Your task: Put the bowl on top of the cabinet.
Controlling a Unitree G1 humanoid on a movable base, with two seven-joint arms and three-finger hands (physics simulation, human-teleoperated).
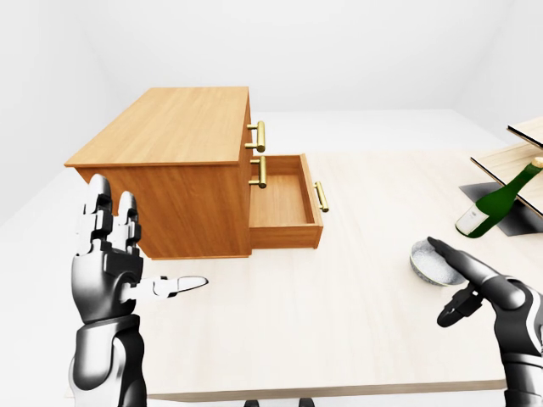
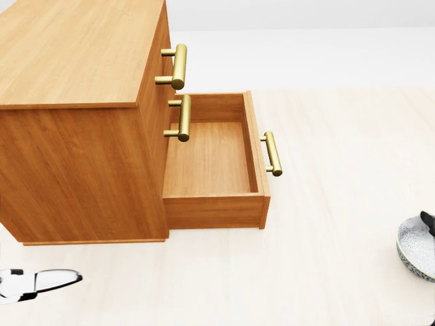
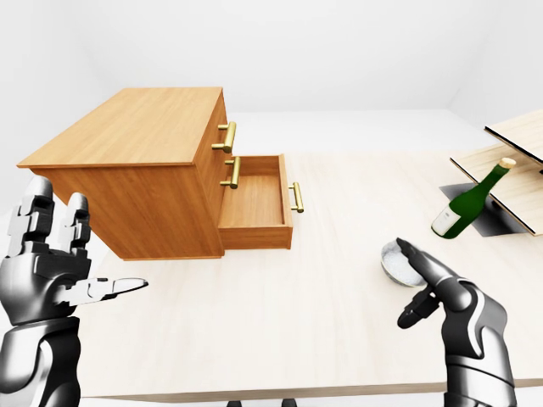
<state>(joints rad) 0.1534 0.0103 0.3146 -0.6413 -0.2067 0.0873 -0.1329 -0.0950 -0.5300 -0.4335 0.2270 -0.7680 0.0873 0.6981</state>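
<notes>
A small grey bowl (image 1: 429,260) rests on the pale table at the right of the left-eye view; the head view shows it cut by the right edge (image 2: 416,246). My right hand (image 1: 464,287) hovers open just over and beside the bowl, fingers spread, not closed round it. The wooden cabinet (image 1: 174,161) stands at the left, its flat top (image 1: 170,123) bare, its lowest drawer (image 1: 284,203) pulled out and empty. Raised near the cabinet's left lower corner, my left hand (image 1: 136,254) is open with its fingers up and thumb pointing right.
A green wine bottle (image 1: 499,201) leans on a dark mat at the far right, beside slanted wooden boards (image 1: 522,161). Brass handles (image 1: 260,136) stick out of the cabinet's drawers. The table's near edge (image 1: 322,392) runs along the bottom.
</notes>
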